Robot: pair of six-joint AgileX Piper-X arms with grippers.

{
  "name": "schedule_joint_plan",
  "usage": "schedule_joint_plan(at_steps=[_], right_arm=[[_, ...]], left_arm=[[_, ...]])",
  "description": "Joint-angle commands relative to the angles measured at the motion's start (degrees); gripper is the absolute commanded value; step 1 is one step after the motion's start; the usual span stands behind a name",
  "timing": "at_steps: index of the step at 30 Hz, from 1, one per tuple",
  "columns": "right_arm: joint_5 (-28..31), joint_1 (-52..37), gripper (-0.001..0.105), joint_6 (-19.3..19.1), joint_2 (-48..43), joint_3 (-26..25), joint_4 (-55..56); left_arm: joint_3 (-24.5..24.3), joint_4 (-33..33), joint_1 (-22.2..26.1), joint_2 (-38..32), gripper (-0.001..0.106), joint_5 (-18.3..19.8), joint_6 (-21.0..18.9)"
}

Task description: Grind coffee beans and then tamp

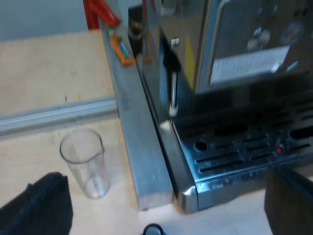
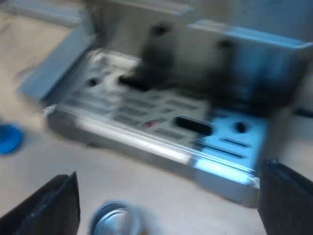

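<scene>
Espresso machine (image 1: 230,98) had a steel body and a slotted drip tray (image 2: 161,122) at its front. Blue tamper (image 2: 7,139) lay near that front. Measuring glass (image 1: 85,161) stood upright beside the machine. Left gripper (image 1: 164,196) and right gripper (image 2: 168,196) were spread apart, empty.

A pale wooden tabletop (image 1: 44,63) is being lit evenly. It is being crossed by a flat aluminium rail (image 1: 54,115), which is being met by a thicker aluminium beam (image 1: 134,147). Behind the table, a plain grey wall (image 1: 39,17) is being shown, with a red bracket (image 1: 100,12) at the beam's far end.
</scene>
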Motion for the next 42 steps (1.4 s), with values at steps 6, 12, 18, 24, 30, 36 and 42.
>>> schedule_joint_plan(at_steps=[6, 12, 18, 24, 30, 36, 42], right_arm=[[-14.9, -20.4, 0.075, 1.6, -0.3, -2.8, 8.7], [-22.5, -37.1, 0.075, 2.2, -0.3, -2.8, 15.2], [-25.4, -55.5, 0.075, -7.7, -0.3, -2.8, 22.4], [-21.6, -61.0, 0.075, -16.9, -2.2, -2.6, 24.4], [-15.5, -58.2, 0.075, -19.9, -6.6, -2.6, 24.4], [-17.0, -57.7, 0.075, -20.3, -16.6, -2.6, 25.2], [-19.2, -57.7, 0.075, -18.4, -21.9, -2.6, 27.1]], left_arm=[[-0.7, -0.1, 0.0, -0.4, 0.081, 0.0, 0.7], [-0.7, -0.1, 0.0, -0.4, 0.081, 0.0, 0.7], [-0.7, 1.6, 0.0, 1.4, 0.081, 0.8, 0.0], [-0.7, 1.5, 3.9, 6.8, 0.081, 2.5, -1.0], [-0.9, 3.0, 4.9, 4.8, 0.081, -1.2, -5.1], [-0.9, 6.0, 4.9, -4.5, 0.081, -2.9, -5.3], [-0.9, 6.8, 4.9, -13.0, 0.081, -3.1, -2.4]])
